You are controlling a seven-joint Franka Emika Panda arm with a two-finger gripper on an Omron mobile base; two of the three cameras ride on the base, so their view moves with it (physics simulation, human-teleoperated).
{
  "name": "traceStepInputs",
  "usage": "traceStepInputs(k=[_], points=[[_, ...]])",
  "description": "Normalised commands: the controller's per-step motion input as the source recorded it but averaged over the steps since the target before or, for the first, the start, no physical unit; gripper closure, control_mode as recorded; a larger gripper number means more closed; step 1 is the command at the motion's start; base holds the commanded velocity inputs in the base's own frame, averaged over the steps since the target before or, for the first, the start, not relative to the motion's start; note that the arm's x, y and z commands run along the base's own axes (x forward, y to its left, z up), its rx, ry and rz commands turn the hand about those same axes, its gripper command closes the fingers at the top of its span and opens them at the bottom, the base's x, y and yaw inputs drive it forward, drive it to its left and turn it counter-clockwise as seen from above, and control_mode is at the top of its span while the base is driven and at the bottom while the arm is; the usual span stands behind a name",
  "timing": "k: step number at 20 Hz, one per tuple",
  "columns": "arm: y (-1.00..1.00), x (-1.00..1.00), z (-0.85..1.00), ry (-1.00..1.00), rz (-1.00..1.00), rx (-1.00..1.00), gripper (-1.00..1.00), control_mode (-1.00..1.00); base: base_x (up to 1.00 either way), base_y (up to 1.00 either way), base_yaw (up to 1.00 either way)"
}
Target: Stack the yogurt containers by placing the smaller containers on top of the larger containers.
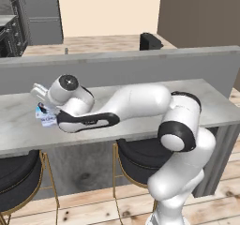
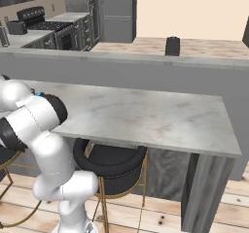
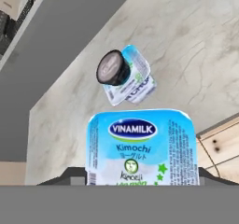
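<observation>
One pale-blue Vinamilk pack [image 3: 141, 146] (white-edged lid) clamped in hand [image 3: 133, 179]; dark cup [image 3: 112, 67] atop another pack on table

Table [image 3: 196, 55]: pale marbled slab top, long, backed by a grey raised ledge.
On table: small pale-blue pack [image 3: 135, 80], dark round cup [image 3: 113, 67] resting on top of it.
In hand: pale-blue pack [image 3: 142, 146].

Premises: a domestic kitchen, computer-rendered. Evidence: a long marble-topped counter [image 2: 146, 118] with a raised grey back ledge [image 1: 140, 62]; round black stools on gold legs [image 2: 113, 166] tucked beneath it; a stove [image 2: 46, 25] with dark cabinets [image 2: 80, 30] along the far wall; a tall grey fridge [image 2: 116, 11]; wooden plank flooring [image 1: 93, 205].
</observation>
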Motion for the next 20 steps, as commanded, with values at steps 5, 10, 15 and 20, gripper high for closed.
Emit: traceStepInputs(k=[5,10,15,20], points=[[-0.56,0.05,0.19,0.0,0.01,0.02,1.0,-1.0,0.0,0.0,0.0],[-0.43,0.27,0.09,0.07,0.17,0.06,1.0,-1.0,0.0,0.0,0.0],[-0.08,0.53,0.02,0.25,0.29,0.01,1.0,-1.0,0.0,0.0,0.0],[0.0,0.56,0.03,0.38,0.19,-0.03,1.0,-1.0,0.0,0.0,0.0]])
